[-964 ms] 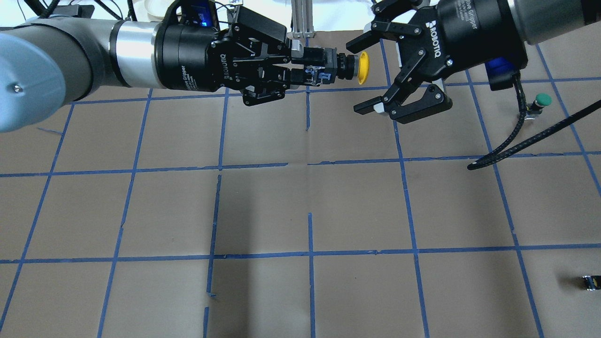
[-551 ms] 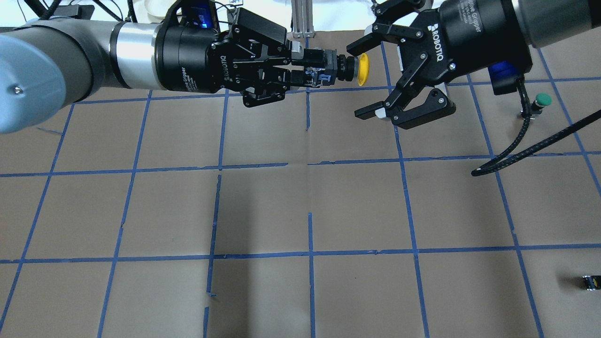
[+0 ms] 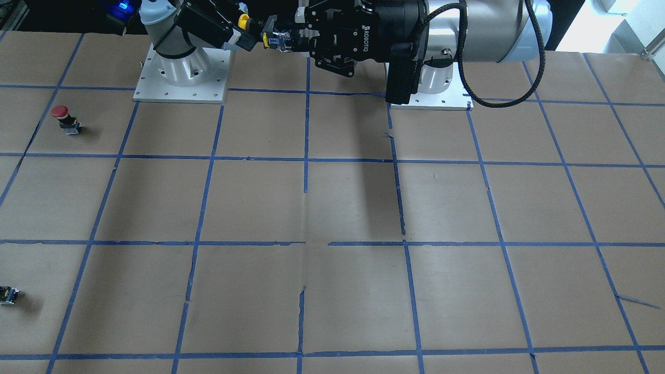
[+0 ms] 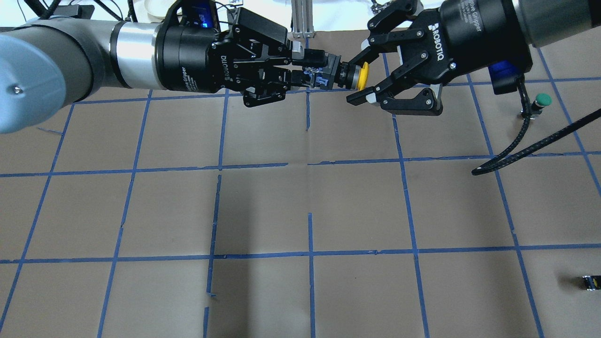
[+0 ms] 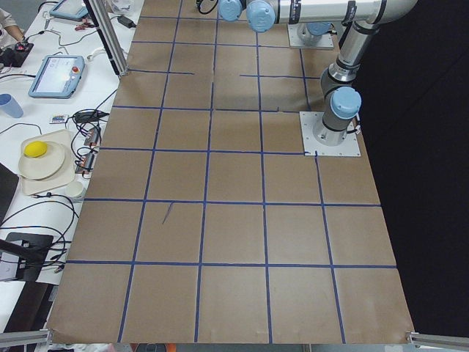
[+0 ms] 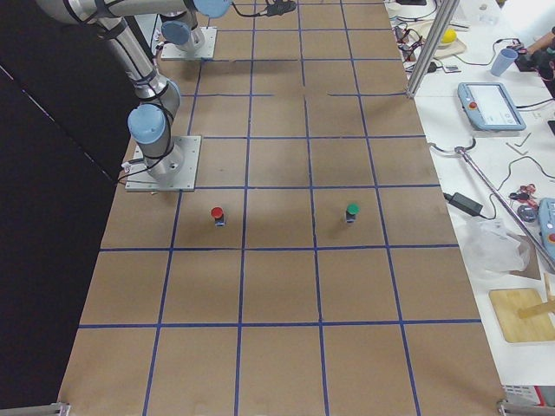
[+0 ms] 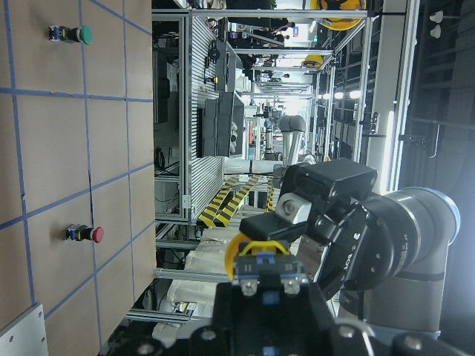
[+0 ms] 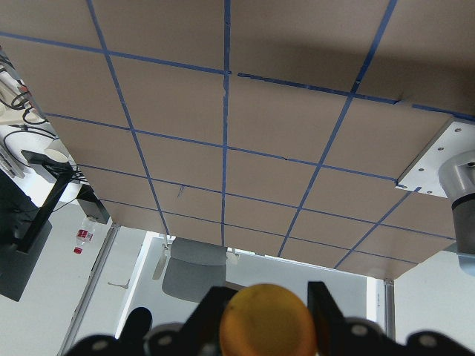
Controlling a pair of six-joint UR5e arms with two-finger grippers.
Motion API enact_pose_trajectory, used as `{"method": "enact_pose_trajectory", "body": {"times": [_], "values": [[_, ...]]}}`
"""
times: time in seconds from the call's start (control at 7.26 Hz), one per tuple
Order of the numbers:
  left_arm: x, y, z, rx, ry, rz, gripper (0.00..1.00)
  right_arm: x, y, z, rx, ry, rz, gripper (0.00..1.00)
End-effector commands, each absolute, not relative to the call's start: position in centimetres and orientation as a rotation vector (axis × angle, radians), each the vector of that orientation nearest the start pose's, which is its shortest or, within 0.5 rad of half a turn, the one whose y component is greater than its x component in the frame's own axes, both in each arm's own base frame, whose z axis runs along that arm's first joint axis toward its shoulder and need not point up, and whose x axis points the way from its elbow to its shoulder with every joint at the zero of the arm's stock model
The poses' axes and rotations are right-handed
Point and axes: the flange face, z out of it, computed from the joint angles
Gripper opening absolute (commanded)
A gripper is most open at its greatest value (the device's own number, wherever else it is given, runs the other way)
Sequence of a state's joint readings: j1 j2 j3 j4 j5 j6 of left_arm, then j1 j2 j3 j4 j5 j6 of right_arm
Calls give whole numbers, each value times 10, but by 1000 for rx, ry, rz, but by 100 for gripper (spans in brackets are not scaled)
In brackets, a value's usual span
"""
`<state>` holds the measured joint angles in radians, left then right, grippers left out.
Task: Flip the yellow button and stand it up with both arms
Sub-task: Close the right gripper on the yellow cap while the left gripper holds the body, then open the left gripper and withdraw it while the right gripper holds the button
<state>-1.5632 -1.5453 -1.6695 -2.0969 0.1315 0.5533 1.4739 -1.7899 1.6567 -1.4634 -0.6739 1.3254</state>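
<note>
Now | yellow button (image 4: pixel 347 76) horizontal, cap toward right tool (image 4: pixel 357 80) | left tool (image 4: pixel 311 70) clamps its body | right tool part-open, straddling cap

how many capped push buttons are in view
3. The yellow button is held in the air by the left end effector; the red button and the green button stand apart on the table. More may hide behind the arms.

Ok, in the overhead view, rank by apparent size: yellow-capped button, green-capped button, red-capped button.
Largest: yellow mushroom-cap push-button, but it's held up in the left end effector, nearer the camera.
Next: green-capped push-button.
Smallest: red-capped push-button, its cap cut off by the picture's edge.
</note>
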Motion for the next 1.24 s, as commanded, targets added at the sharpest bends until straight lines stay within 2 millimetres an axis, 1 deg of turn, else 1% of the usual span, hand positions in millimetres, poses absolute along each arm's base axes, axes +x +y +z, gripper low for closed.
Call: {"method": "enact_pose_trajectory", "body": {"times": [0.0, 0.14, 0.41, 0.55, 0.69, 0.83, 0.96, 1.1], "values": [[-229, -455, 485, -7, -1681, -98, 60, 170, -417, 569, 1507, 1765, 619, 33], [-228, -455, 484, -7, -1683, -101, 99, 171, -417, 570, 1505, 1766, 616, 33], [-228, -456, 485, -11, -1691, -105, 100, 168, -419, 570, 1511, 1761, 616, 32], [-224, -456, 489, -34, -1727, -105, 100, 164, -423, 567, 1502, 1781, 588, 31], [-217, -452, 482, -90, -1833, -148, 100, 156, -425, 560, 1430, 1901, 494, 30], [-210, -447, 479, -167, -1953, -189, 100, 134, -434, 543, 1364, 2089, 373, 30], [-200, -455, 481, -311, -2117, -156, 100, 113, -442, 524, 1279, 2241, 296, 28], [-188, -463, 482, -343, -2319, -175, 100, 93, -445, 496, 1132, 2434, 242, 25]]}}
